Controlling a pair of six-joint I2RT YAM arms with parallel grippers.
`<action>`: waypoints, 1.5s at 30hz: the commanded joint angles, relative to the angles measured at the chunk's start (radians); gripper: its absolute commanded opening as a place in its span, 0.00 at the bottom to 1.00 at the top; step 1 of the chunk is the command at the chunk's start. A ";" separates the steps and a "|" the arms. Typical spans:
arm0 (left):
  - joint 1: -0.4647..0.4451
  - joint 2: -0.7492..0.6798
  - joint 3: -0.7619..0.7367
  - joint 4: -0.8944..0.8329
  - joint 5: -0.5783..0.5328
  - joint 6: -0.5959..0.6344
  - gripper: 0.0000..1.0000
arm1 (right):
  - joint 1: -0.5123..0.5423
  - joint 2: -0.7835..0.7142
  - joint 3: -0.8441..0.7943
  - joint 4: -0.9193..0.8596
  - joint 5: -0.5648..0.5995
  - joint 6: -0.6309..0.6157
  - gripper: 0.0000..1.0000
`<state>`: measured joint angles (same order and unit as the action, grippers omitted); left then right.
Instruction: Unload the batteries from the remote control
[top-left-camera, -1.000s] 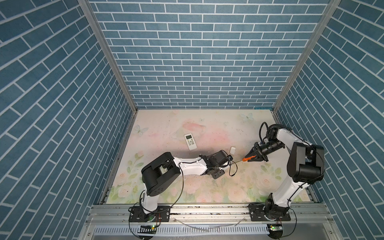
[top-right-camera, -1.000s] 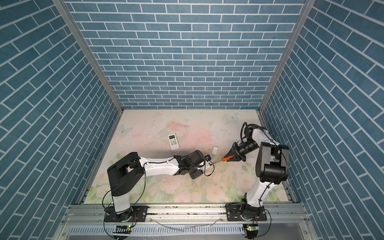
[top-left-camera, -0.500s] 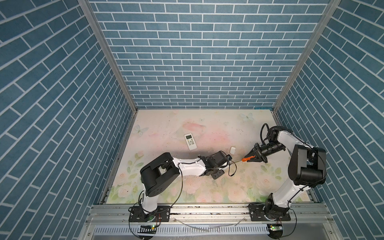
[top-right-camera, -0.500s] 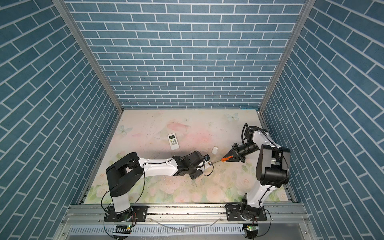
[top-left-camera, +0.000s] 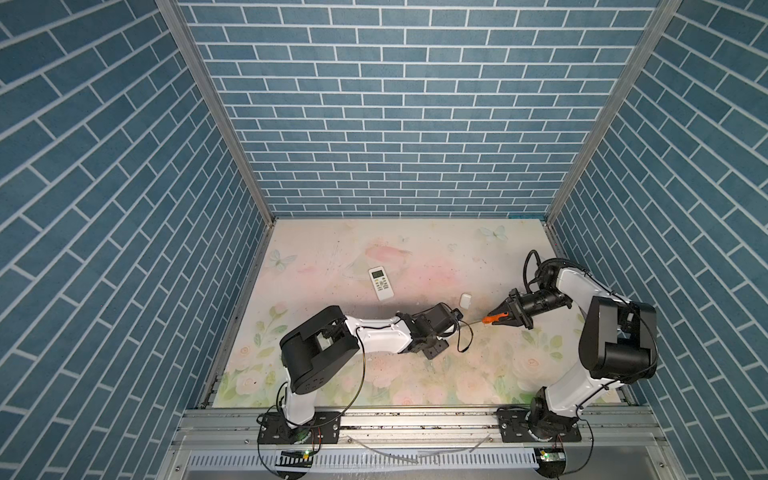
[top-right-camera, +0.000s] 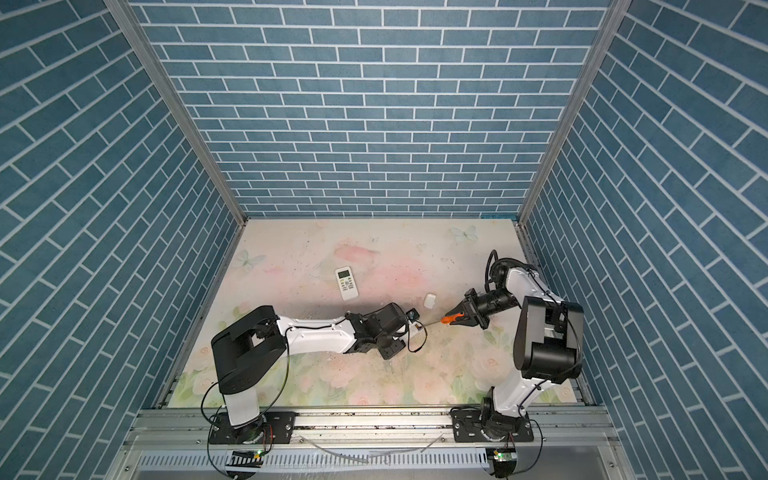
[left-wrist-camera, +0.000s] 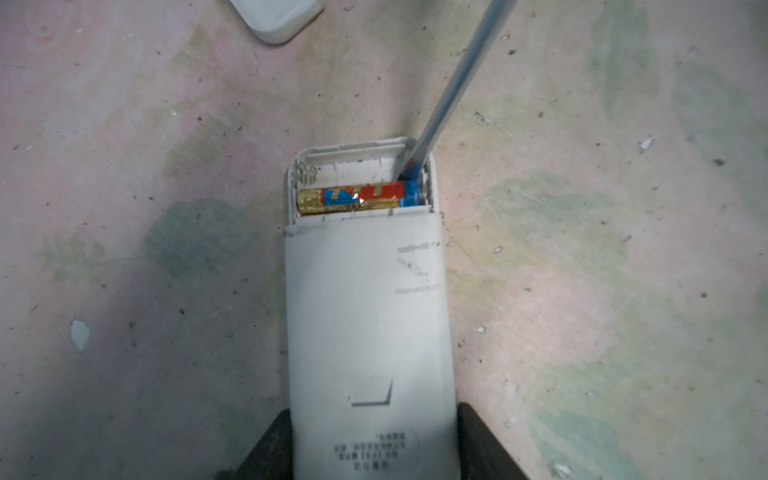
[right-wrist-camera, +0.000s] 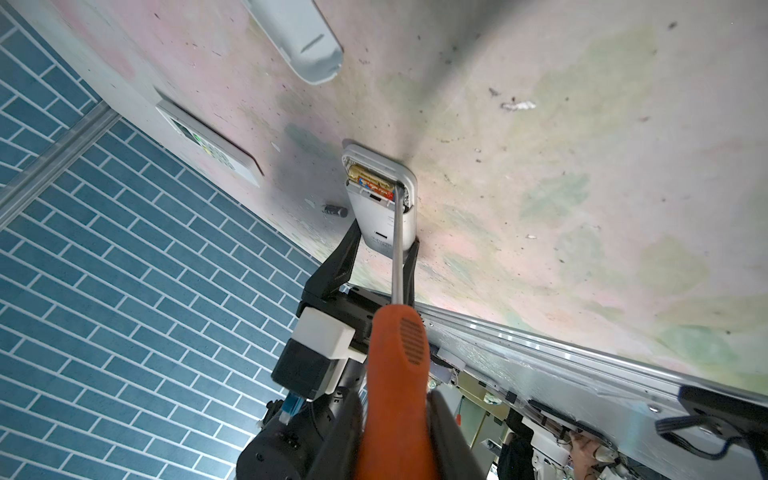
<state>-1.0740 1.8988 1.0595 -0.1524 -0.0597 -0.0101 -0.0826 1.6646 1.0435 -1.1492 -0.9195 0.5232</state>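
Clamping the opened remote (left-wrist-camera: 365, 311) back-up in the left gripper (left-wrist-camera: 374, 419). Levering at the one battery (left-wrist-camera: 357, 197) left in its bay with the screwdriver (right-wrist-camera: 395, 353) clenched in the right gripper (top-left-camera: 500, 315). Counting one loose battery (right-wrist-camera: 334, 210) out on the table (top-left-camera: 415, 257); judging the face-up second remote (top-left-camera: 380, 284) yet to do.

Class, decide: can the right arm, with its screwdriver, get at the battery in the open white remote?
Probably yes: the white plastic remote lies open, and the orange-handled screwdriver has its tip at one end of the red, blue and gold battery.
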 joint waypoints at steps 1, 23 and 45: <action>-0.050 0.218 -0.105 -0.081 0.039 0.133 0.38 | 0.090 0.046 -0.097 0.102 -0.150 0.028 0.00; -0.062 0.259 -0.076 -0.052 0.100 0.202 0.36 | 0.089 -0.133 -0.167 0.057 -0.155 0.012 0.00; -0.062 0.258 -0.073 -0.099 0.185 0.254 0.36 | 0.083 -0.197 -0.034 0.021 -0.168 -0.009 0.00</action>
<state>-1.0855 1.9480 1.0794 -0.0242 -0.1883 0.1574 -0.0578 1.4712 0.9684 -1.0248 -0.8677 0.5461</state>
